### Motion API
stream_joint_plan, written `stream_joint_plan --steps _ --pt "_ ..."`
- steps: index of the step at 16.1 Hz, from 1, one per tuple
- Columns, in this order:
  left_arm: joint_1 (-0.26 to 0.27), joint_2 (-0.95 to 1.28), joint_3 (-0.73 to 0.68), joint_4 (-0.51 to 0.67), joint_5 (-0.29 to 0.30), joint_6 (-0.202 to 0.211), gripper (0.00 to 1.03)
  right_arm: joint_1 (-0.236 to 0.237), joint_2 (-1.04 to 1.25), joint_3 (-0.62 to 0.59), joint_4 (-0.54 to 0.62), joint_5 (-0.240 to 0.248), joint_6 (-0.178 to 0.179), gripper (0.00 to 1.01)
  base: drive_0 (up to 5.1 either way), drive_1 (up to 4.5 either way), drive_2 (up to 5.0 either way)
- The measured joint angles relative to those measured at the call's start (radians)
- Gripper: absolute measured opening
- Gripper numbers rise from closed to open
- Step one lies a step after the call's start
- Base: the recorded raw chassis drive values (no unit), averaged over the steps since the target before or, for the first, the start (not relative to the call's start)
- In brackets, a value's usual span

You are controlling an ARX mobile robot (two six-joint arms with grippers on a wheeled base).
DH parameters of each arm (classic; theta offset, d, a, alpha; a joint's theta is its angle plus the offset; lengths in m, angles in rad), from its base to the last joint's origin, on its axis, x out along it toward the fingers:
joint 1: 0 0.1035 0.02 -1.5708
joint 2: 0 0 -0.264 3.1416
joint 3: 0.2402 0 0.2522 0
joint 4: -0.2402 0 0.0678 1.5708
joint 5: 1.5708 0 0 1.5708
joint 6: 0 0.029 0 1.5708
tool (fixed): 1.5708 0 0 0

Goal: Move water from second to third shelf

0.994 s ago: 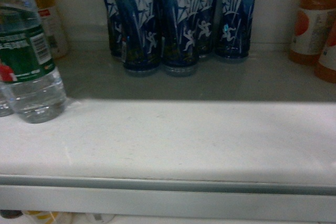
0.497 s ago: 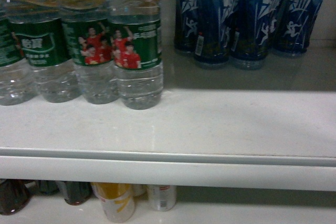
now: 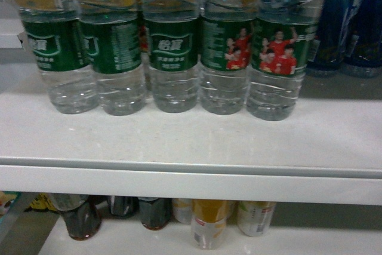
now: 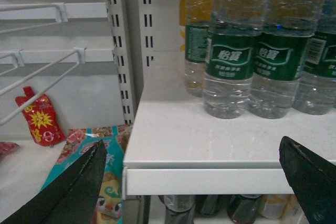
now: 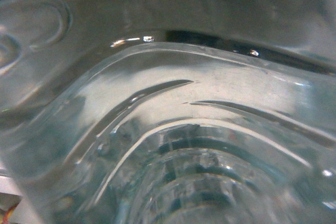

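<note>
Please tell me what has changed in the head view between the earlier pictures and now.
The view swept left along the shelf: the dark blue bottles slid to the right edge, and the row of water bottles grew from one to five. No bottle moved, and no gripper shows in this view.

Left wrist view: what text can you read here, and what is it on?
"怡寶": white, on the green label of the water bottle; the same on the neighbouring bottle.
Small print beneath it: too blurred to read.
Barcode on the bottle further right: digits too small.
Red pouch: writing unreadable.
</note>
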Motion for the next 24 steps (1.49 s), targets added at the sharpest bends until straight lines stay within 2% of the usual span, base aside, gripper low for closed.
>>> stream_joint_plan --steps 9,11,13,15,24 --pt "0.000 0.000 0.000 0.001 -0.001 0.000 0.98 0.000 -0.001 0.000 -0.001 -0.002 0.000 0.43 -4.9 2.47 2.5" --pt "0.000 0.000 0.000 0.005 0.000 0.000 0.98 0.000 0.000 0.000 0.002 -0.003 0.000 0.43 0.0 0.00 0.0" --pt "0.000 0.000 0.000 0.003 -0.004 0.000 0.98 0.002 -0.001 0.000 0.011 -0.024 0.000 0.43 0.0 0.00 0.0" --pt "0.000 0.000 0.000 -0.002 -0.002 0.000 0.98 -0.003 0.000 0.000 -0.001 0.001 0.000 0.43 0.0 0.00 0.0" --pt "0.000 0.000 0.000 0.001 0.000 0.000 0.98 -0.005 0.000 0.000 0.004 0.000 0.000 0.43 0.0 0.00 0.0"
